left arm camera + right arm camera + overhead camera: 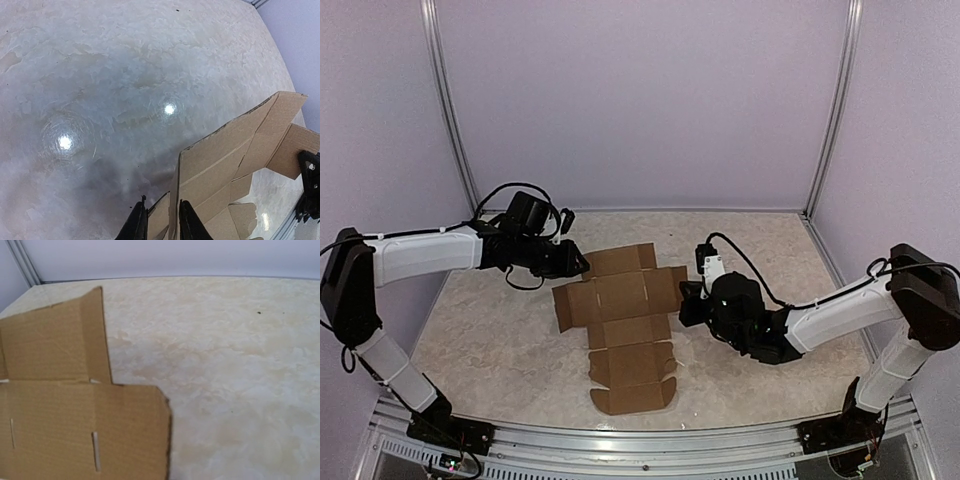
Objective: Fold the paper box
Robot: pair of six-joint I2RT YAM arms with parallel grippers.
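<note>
black fingers of the left gripper stand narrowly apart, straddling a far-left flap edge, apparently placed to hold it. flat brown die-cut cardboard paper box is held up unfolded above the centre of the mottled beige bench. right gripper sits beside its right flap, likely to brace it; finger opening cannot be told.

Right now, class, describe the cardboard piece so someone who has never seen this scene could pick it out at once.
Start at the pale marbled table. Above its middle, between the left gripper and the right gripper, the paper box is held up. It is the only brown thing there: an unfolded die-cut sheet with flaps, set against black-and-white arms.
</note>
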